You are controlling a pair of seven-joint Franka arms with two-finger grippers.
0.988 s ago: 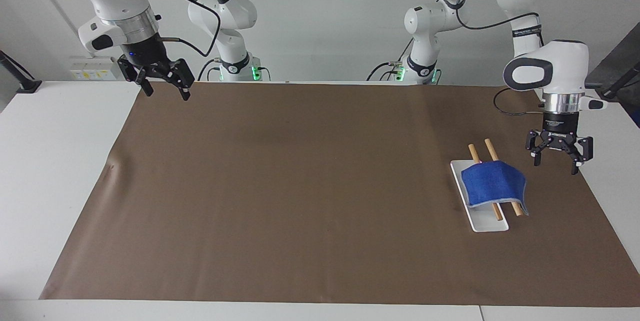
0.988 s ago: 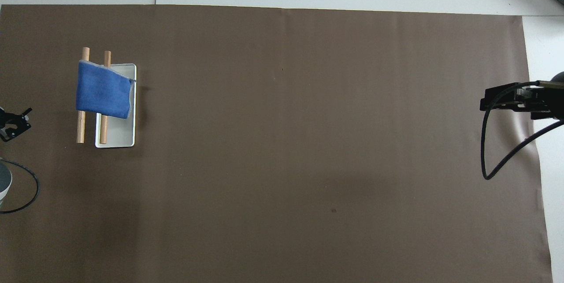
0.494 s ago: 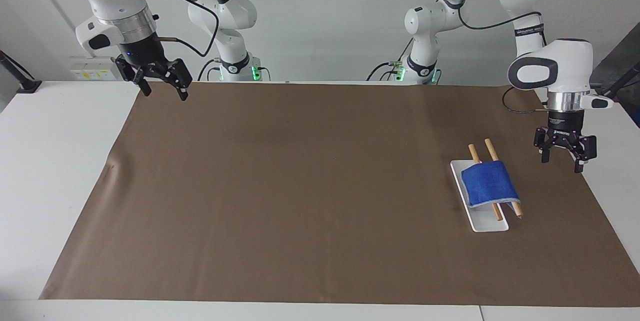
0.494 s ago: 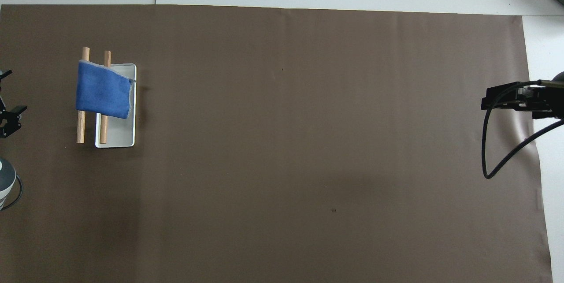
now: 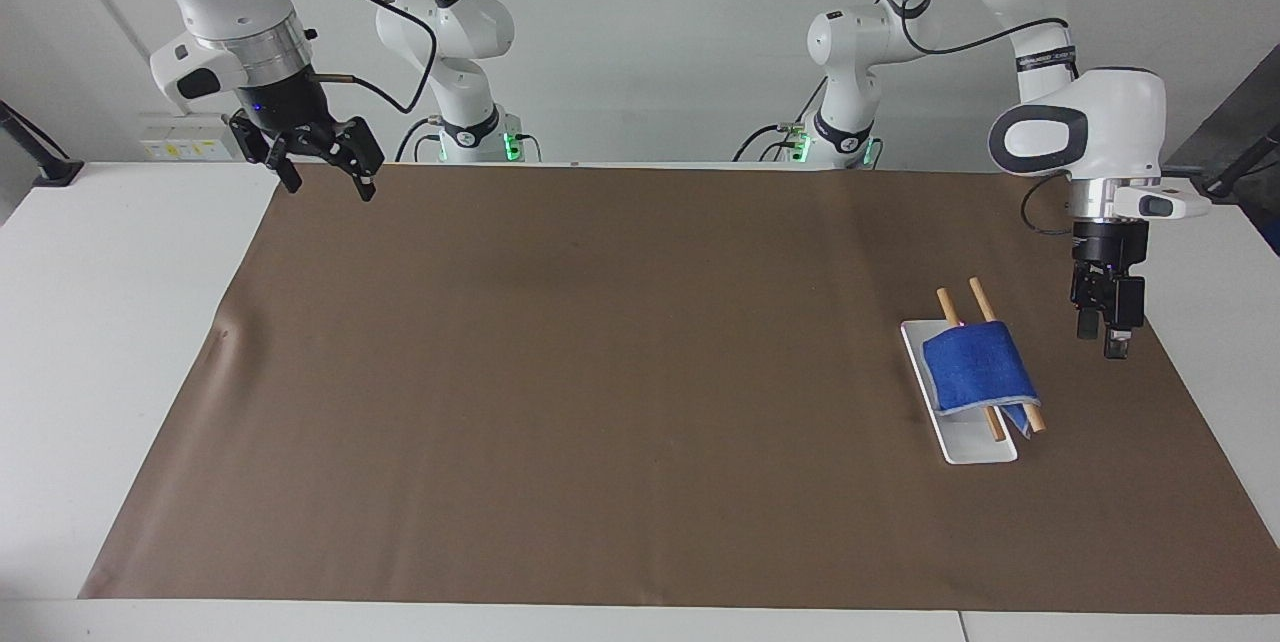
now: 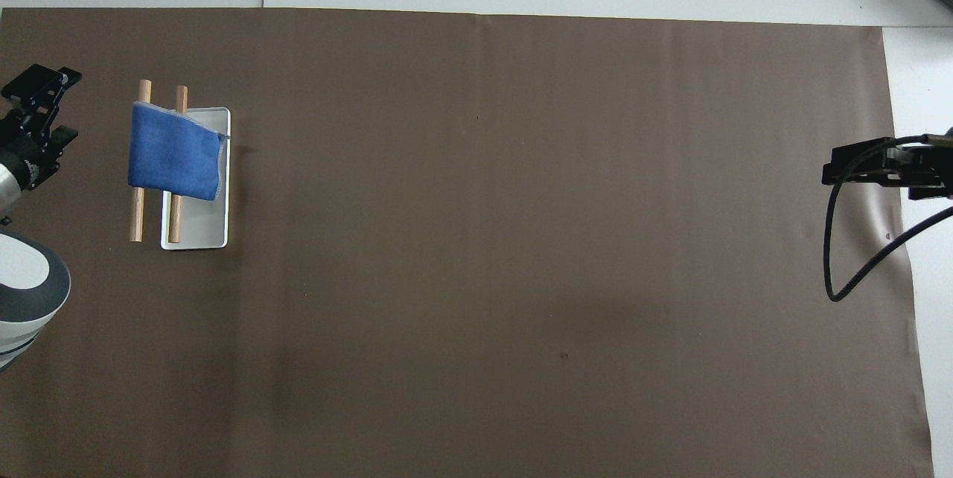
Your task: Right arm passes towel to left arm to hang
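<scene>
Both grippers, left (image 5: 1104, 334) and right (image 5: 322, 174), stand open and empty, clear of the towel (image 5: 978, 369)

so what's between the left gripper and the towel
Only bare brown mat separates the left gripper from the towel draped over the wooden rods; the facing view shows it.

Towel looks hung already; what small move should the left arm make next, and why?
Probably move the left gripper over to the towel. The towel drapes over both wooden rods above the white tray, and the open gripper hangs beside it, holding nothing. The right gripper waits.
</scene>
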